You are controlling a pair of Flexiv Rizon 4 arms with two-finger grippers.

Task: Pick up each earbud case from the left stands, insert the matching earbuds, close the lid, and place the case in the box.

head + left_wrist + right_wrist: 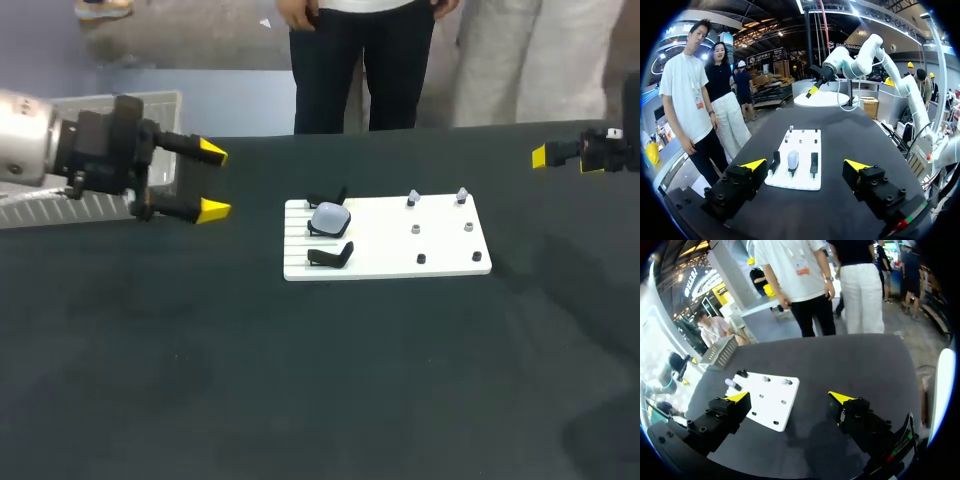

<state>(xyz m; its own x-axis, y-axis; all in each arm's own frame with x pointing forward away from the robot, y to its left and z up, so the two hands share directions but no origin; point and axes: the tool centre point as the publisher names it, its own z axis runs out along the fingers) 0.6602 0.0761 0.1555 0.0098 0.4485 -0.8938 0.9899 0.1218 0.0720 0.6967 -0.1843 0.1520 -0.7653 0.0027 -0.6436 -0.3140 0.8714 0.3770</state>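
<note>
A white board [388, 238] lies mid-table. A pale earbud case [329, 218] rests on the middle of three black stands at the board's left end; the stand behind it [328, 198] and the one in front [331, 256] hold nothing. Small earbuds [413, 198] stand on pegs at the right end. My left gripper [212, 182] hovers open, left of the board and apart from it. In the left wrist view the case [793, 160] lies ahead of that open gripper [805, 165]. My right gripper [540, 156] hangs at the far right, open in its wrist view [790, 396], above the table beside the board [771, 400].
A grey box [150, 105] sits at the back left behind my left arm, also seen as the grey box [720, 351] beyond the board. People stand past the far edge without touching the table. Dark tabletop [320, 380] stretches in front of the board.
</note>
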